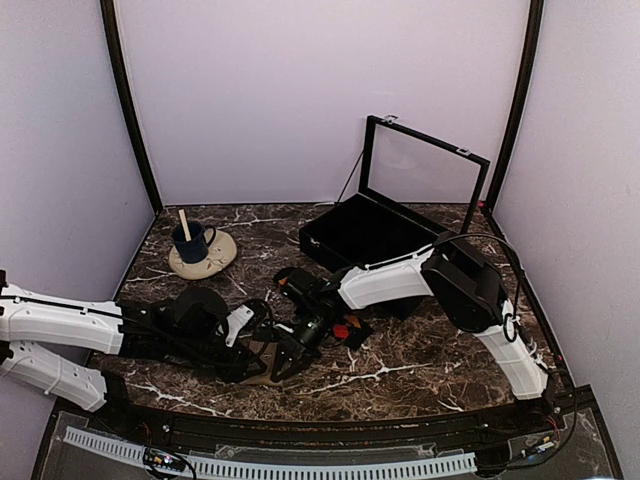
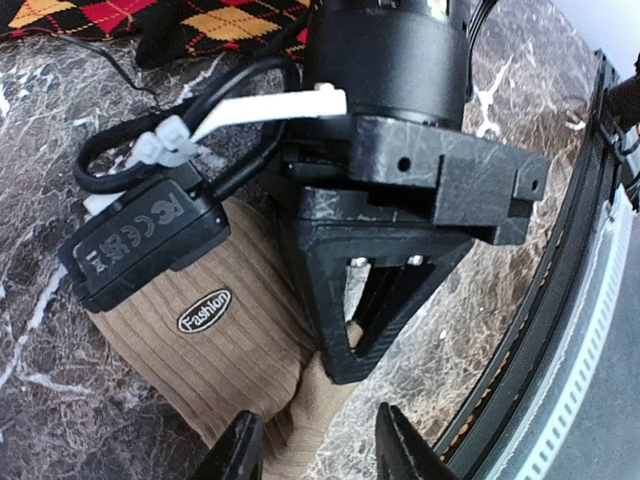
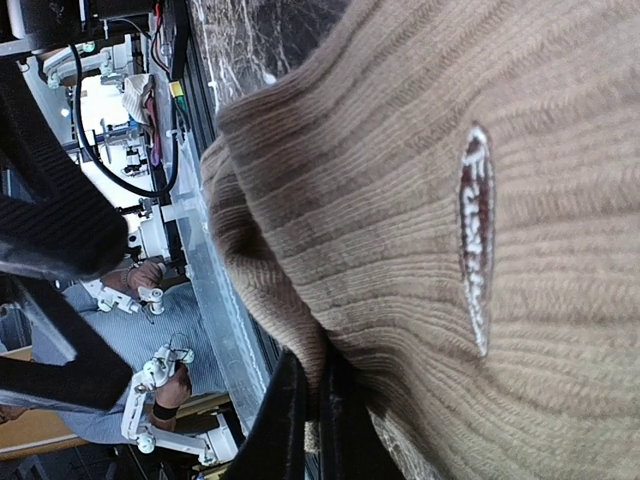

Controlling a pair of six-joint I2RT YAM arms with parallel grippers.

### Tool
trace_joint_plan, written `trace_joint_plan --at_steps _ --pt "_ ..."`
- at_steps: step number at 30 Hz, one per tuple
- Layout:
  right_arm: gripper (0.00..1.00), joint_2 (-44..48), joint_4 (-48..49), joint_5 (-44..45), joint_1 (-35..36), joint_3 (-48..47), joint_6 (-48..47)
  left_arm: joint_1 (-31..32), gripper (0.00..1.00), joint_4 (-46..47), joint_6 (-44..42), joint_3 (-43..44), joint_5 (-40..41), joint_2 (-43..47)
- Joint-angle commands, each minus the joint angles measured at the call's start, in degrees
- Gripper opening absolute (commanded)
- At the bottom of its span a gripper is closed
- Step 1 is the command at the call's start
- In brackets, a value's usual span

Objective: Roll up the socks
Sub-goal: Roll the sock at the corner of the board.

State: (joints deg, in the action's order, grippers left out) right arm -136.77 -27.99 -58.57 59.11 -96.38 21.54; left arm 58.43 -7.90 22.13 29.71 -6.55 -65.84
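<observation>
The tan-brown ribbed sock (image 2: pixel 200 340) with an oval "Fashion" label lies on the marble table between the two arms, and its ribs fill the right wrist view (image 3: pixel 450 200). My right gripper (image 3: pixel 318 425) is shut on a raised fold at the sock's edge. The left wrist view shows it as a black wedge (image 2: pixel 370 300) pressed down onto the fabric. My left gripper (image 2: pixel 315 452) stands open astride the sock's edge just in front of that wedge, one fingertip (image 2: pixel 235 450) over the fabric, the other over marble. The black argyle sock (image 2: pixel 230 20) lies flat just beyond.
A black box (image 1: pixel 370 232) with its glass lid raised stands at the back right. A blue mug (image 1: pixel 192 242) with a stick in it sits on a cream saucer (image 1: pixel 222 255) at the back left. The table's front rail (image 2: pixel 580 330) runs close beside the grippers.
</observation>
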Motion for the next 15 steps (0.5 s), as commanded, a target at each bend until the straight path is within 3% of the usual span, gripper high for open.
trace_joint_plan --at_steps 1,15 --pt "0.00 -1.70 -2.34 -0.21 -0.99 -0.83 -1.09 0.94 0.40 -4.87 -6.20 3.38 1.18 -3.13" --pt "0.00 -0.54 -5.98 -0.56 -2.24 0.99 -5.07 2.89 0.35 -6.10 -10.49 7.09 -1.55 -10.91"
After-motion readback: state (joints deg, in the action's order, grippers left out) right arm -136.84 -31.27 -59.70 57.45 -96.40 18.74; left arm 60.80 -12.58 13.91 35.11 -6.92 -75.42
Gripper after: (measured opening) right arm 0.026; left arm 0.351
